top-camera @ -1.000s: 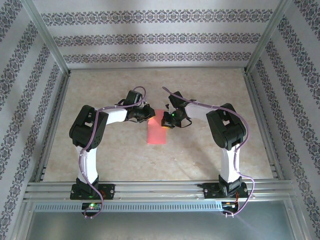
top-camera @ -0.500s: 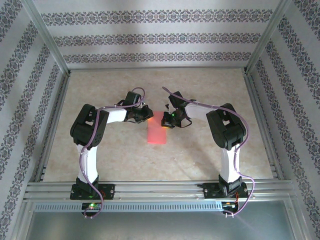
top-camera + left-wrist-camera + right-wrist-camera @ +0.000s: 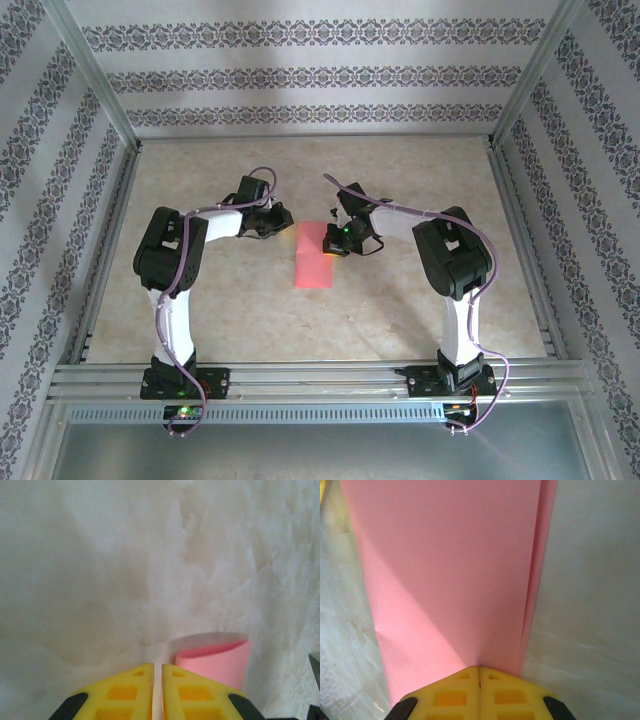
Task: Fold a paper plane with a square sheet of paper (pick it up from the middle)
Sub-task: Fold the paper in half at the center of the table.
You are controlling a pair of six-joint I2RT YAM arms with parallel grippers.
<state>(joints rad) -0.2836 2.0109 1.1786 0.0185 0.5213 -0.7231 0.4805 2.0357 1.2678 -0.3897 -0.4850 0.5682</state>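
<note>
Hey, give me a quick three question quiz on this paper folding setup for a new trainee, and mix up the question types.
1. True or false: the paper lies as an unfolded square.
2. Which arm's jaws rest on the paper's far end? A) left B) right C) both
3. Fill in: both pairs of jaws are ____.
Key: 1 false; 2 B, the right arm; 3 shut.

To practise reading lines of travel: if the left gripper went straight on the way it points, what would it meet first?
Probably the bare table, though depth is unclear; the left gripper points just left of the pink paper.
</note>
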